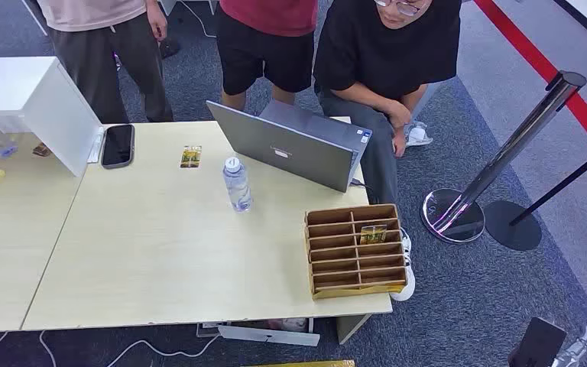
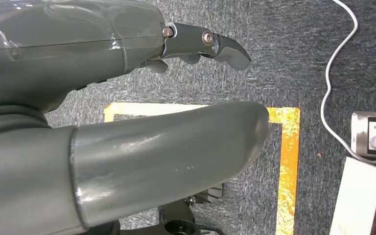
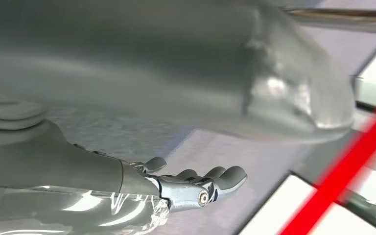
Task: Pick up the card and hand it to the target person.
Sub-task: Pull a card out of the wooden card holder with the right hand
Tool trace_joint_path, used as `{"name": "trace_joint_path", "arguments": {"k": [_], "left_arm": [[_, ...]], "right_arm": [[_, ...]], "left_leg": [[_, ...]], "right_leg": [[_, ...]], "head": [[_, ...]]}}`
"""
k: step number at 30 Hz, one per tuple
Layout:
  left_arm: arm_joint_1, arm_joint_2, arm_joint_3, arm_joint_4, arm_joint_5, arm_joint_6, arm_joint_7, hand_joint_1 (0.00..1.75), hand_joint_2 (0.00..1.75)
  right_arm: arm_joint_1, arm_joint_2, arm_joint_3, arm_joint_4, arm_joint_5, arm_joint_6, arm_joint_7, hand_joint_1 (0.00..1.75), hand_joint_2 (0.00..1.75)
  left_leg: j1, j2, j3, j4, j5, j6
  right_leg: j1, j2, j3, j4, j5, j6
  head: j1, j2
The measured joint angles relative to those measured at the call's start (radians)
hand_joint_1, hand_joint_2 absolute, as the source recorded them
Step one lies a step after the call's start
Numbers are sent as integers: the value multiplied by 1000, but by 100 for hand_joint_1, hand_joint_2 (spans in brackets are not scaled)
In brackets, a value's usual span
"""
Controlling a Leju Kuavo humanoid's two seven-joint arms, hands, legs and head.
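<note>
On the table one card (image 1: 191, 157) lies flat, another stands in the box (image 1: 356, 284); my hands (image 2: 127, 147) (image 3: 196, 186) (both empty, fingers apart) may take the wrong one.

The three people behind the counter (image 1: 160, 252) are cut off by the head view's top edge, and the laptop (image 1: 294, 145) screen faces away. The card (image 1: 373, 234) in the wooden organizer (image 1: 355, 251) is too small to read. The right wrist view is blurred around the right robot hand (image 3: 196, 183).
</note>
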Motion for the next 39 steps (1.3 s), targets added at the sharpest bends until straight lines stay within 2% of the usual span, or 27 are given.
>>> {"name": "trace_joint_path", "arguments": {"k": [3, 7, 9, 12, 16, 21, 26, 32, 39], "left_arm": [[0, 1, -11, 0, 14, 1, 0, 0, 0], [0, 6, -20, 0, 37, 3, -7, 0, 0], [-1, 9, -29, 0, 45, 3, -11, 0, 0], [-1, 15, -43, 0, 59, 3, -15, 0, 0], [-1, 16, -55, 0, 73, 1, -19, 0, 0], [-2, 17, -69, 0, 83, 1, -27, 0, 0], [-2, 18, -88, 1, 92, 1, -29, 0, 0], [-2, 18, -107, 2, 95, 1, -27, 0, 0], [-2, 18, -118, 2, 96, 1, -24, 0, 0]], "right_arm": [[24, -16, 49, -84, -83, 11, 52, 0, 0], [44, -80, 164, -205, -335, 61, 71, 0, 0], [50, -119, 226, -254, -374, 69, 79, 0, 0], [49, -206, 354, -349, -306, 36, 151, 0, 0], [31, -287, 476, -417, -114, 7, 302, 0, 175], [-14, -381, 638, -462, 160, 23, 522, 0, 175], [-52, -445, 774, -469, 382, 30, 678, 0, 175], [-72, -494, 871, -471, 502, 30, 760, 0, 175], [-76, -522, 928, -472, 524, 21, 785, 0, 175]], "left_leg": [[0, 0, -1, 0, 0, 0], [0, 0, -1, 0, 0, 0], [-1, 0, -1, 0, 0, 0], [-1, 0, -1, 0, 1, 1], [-1, -1, -1, 0, 1, 2], [-1, -2, -1, 0, 1, 2], [-1, -2, 0, 0, 2, 2], [-1, -2, 0, 0, 2, 2], [-1, -2, 0, 0, 2, 2]], "right_leg": [[0, 0, 0, 0, 0, 0], [-1, 0, 0, 0, 0, 0], [-1, 0, 0, 0, 0, 0], [-1, 0, 0, 0, 1, 1], [-1, -2, 0, 0, 1, 1], [-1, -2, 0, 0, 1, 1], [-1, -2, 0, 0, 1, 1], [-1, -2, -1, 0, 1, 1], [-1, -2, -1, 0, 1, 1]], "head": [[0, 0], [0, 0], [0, 0], [0, 0], [0, 0], [0, 0], [0, 0], [0, 0], [0, 0]]}}
